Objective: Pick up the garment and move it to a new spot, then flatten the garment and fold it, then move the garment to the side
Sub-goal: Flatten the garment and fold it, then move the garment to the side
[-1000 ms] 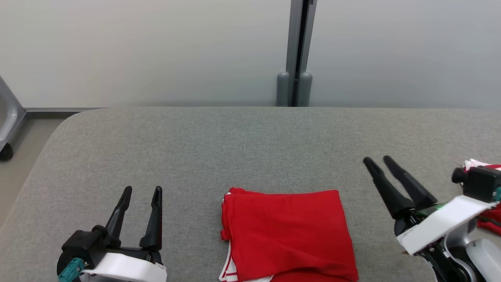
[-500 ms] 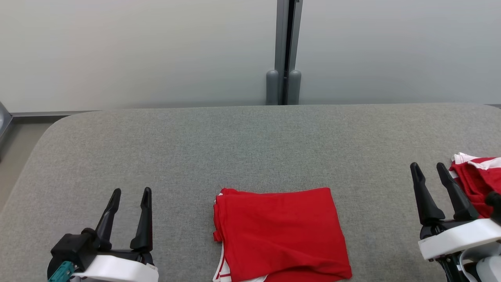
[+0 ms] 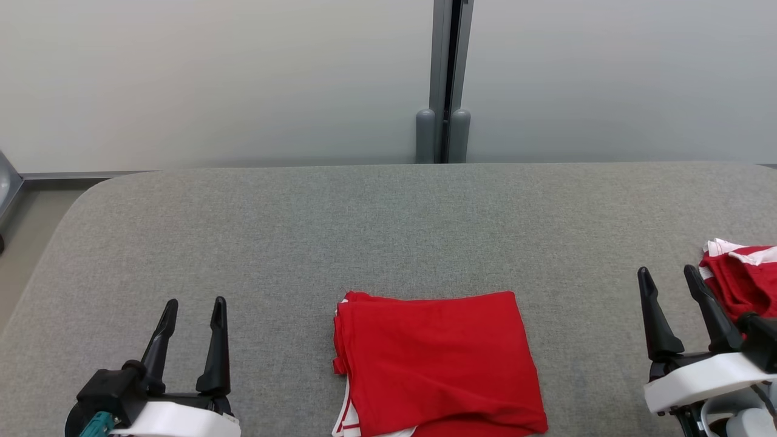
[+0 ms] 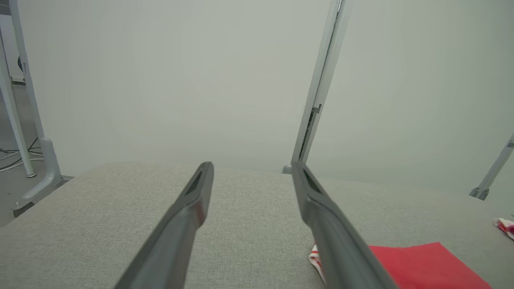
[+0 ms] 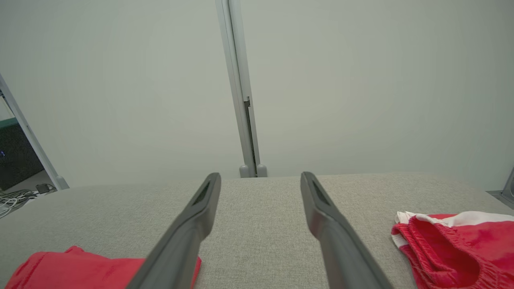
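Grey fabric table (image 3: 388, 230) under folded red garment (image 3: 437, 358), pale wall (image 3: 212, 79) behind

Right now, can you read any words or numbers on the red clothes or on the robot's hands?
None: no words, numbers or logos can be read.
The folded red garment: plain cloth, white stripes at its edge, no print.
The red and white garment at the right: no print.
The left gripper and the right gripper: no readable markings.

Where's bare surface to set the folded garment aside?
Free: the far strip of the table beyond the folded garment, and the gap between it and the left claw. Crowded: right edge, right claw beside a second red garment.
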Robot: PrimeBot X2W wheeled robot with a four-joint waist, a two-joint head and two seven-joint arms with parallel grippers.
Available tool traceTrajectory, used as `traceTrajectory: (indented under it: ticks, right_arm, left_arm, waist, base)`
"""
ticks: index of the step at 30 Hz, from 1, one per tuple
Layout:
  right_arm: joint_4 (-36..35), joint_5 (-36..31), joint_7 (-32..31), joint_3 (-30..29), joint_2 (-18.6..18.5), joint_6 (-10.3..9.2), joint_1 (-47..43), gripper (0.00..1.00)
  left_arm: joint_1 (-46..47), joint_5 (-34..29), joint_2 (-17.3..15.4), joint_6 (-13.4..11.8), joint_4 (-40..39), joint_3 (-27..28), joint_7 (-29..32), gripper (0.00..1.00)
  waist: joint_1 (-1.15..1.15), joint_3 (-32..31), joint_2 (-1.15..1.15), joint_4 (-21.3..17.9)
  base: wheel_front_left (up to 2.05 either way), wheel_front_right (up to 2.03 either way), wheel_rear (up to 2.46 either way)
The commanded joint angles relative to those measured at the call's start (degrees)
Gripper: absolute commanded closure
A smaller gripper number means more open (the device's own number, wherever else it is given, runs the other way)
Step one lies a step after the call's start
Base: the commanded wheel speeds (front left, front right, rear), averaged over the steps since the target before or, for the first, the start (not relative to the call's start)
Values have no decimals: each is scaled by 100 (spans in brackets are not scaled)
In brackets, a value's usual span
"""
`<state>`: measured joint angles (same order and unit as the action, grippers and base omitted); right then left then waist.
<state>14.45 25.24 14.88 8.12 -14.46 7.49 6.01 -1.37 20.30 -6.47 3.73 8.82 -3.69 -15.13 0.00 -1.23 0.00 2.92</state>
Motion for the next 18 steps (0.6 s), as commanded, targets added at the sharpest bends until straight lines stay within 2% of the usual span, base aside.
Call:
traceTrajectory:
  ticks: [1, 18]
  right_arm:
    - [1, -53, 36, -23, 13, 2, -51, 0]
    - [126, -191, 38, 107, 50, 3, -52, 0]
  left_arm:
    - [-30, -103, -12, 26, 11, 23, 3, 0]
    - [-5, -335, 172, 180, 86, 187, 3, 0]
  waist:
    - [0, -6, 0, 0]
    - [0, -32, 0, 32]
  base:
    - [0, 0, 0]
    - [0, 0, 0]
